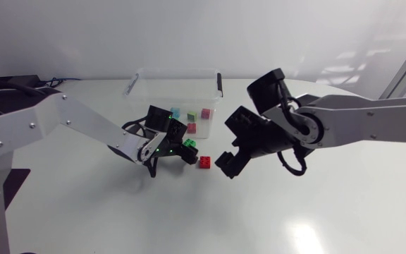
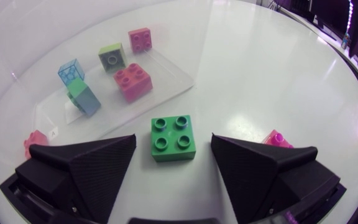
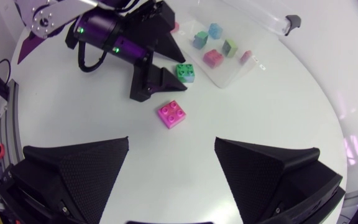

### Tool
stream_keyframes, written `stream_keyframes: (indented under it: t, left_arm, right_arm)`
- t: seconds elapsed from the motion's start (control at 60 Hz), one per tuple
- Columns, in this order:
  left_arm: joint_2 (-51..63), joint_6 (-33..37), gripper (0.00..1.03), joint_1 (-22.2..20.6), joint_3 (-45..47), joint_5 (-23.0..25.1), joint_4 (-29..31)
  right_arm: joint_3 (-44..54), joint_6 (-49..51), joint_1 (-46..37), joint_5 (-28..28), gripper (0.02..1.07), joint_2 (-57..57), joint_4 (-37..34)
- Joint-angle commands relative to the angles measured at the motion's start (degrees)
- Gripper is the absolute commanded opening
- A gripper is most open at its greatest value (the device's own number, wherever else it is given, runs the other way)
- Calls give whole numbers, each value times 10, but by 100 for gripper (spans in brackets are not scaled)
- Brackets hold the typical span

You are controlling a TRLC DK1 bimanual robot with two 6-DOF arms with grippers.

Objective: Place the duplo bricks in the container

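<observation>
just before the clear container [image 1: 141, 79], the green brick [image 2: 173, 138] sits on the tabletop [image 1: 118, 212] between the left gripper's [image 2: 174, 147] spread fingers, untouched. it likely needs closing, then lifting over the rim. the right gripper [image 3: 171, 147], fingers apart, hovers near the pink brick [image 3: 173, 114].

In the left wrist view, a pink brick [image 2: 277, 137] shows only one corner past a finger [image 2: 260, 165] of the left gripper [image 2: 173, 142]. A paler pink brick [image 2: 35, 142] is half hidden behind the other finger. In the head view, that gripper covers part of the green brick [image 1: 188, 144].
</observation>
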State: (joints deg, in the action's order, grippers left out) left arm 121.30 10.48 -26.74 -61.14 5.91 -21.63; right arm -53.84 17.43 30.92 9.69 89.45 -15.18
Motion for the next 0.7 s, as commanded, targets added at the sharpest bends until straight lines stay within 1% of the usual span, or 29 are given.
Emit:
stream_keyframes:
  t: [0.0,0.017,0.033,0.067,0.183,0.217,0.35,0.517,0.617,0.683]
  left_arm:
    - [18,-9,47,-1,-3,1,-13]
    - [18,-9,41,-1,-1,1,-16]
    - [18,-9,31,-2,1,1,-19]
    - [17,-9,18,-2,4,1,-22]
    - [-14,-5,16,-2,30,1,-24]
    - [-40,0,16,-2,49,0,-24]
    - [-127,17,16,0,105,2,-21]
    - [-250,29,16,27,155,12,25]
    - [-316,30,16,49,176,24,56]
    - [-359,30,16,61,190,27,64]
  right_arm:
    - [18,38,10,6,102,35,15]
    - [17,44,10,9,102,41,17]
    - [15,48,10,16,102,47,19]
    - [11,55,9,26,102,56,23]
    - [-10,94,3,45,102,88,31]
    - [-24,106,-4,56,102,102,30]
    - [-66,136,-12,71,102,140,14]
    - [-115,169,-3,71,102,180,-11]
    - [-134,185,0,73,102,196,-32]
    - [-144,194,4,75,102,206,-47]
